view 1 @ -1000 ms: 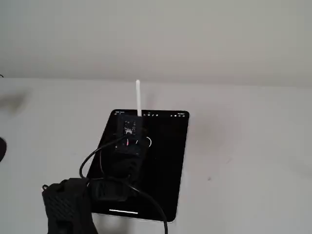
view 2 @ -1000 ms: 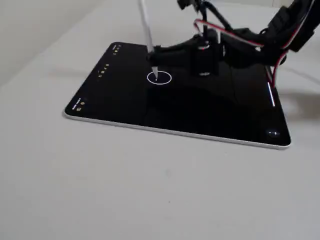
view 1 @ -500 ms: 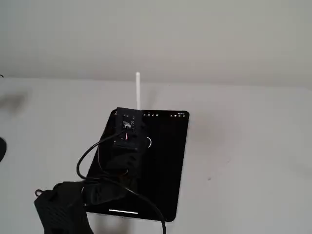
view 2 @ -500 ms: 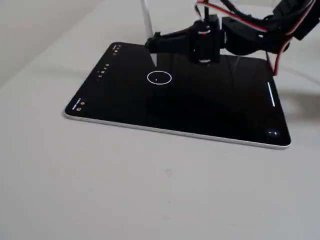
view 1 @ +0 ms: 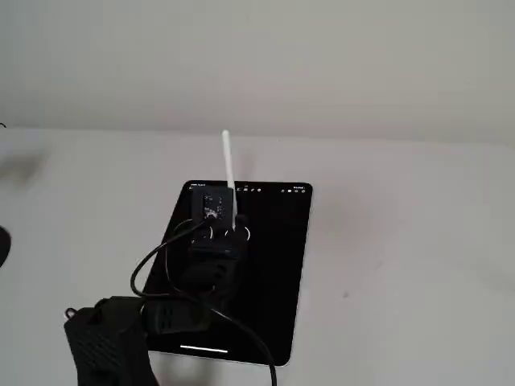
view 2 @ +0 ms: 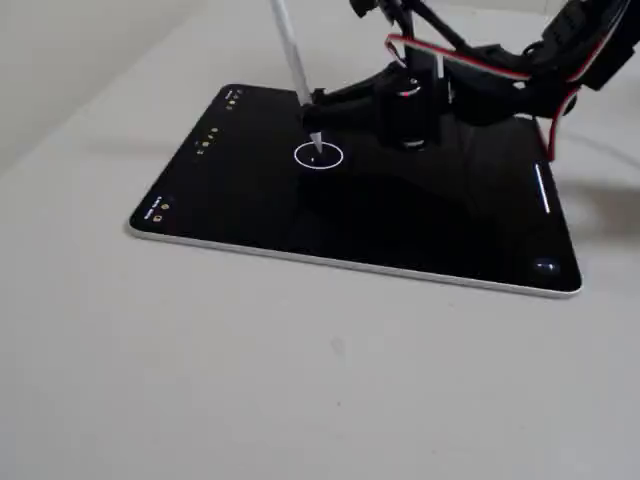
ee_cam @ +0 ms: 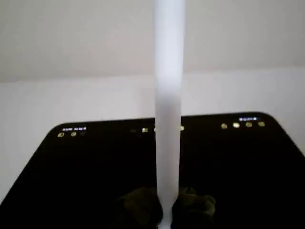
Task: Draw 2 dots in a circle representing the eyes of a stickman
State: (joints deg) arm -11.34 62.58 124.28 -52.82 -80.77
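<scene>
A black tablet (view 2: 250, 190) lies flat on the white table. A thin white circle (view 2: 334, 160) is drawn on its screen. My gripper (view 2: 318, 118) is shut on a white stylus (view 2: 290, 50), which leans over the screen with its tip down inside the circle, touching or nearly touching the glass. I cannot make out any dots inside the circle; the tip covers part of it. In a fixed view from above, the gripper (view 1: 229, 233) and stylus (view 1: 228, 165) hide most of the circle. In the wrist view the stylus (ee_cam: 168, 95) runs up the middle between the fingertips (ee_cam: 195, 206).
Small icons (view 2: 208, 138) run along the tablet's short edge, also seen in the wrist view (ee_cam: 243, 124). The arm's black body and cables (view 1: 161, 273) lie over the tablet's near half. Red and black wires (view 2: 470, 60) hang over the screen. White table (view 2: 300, 380) surrounds the tablet.
</scene>
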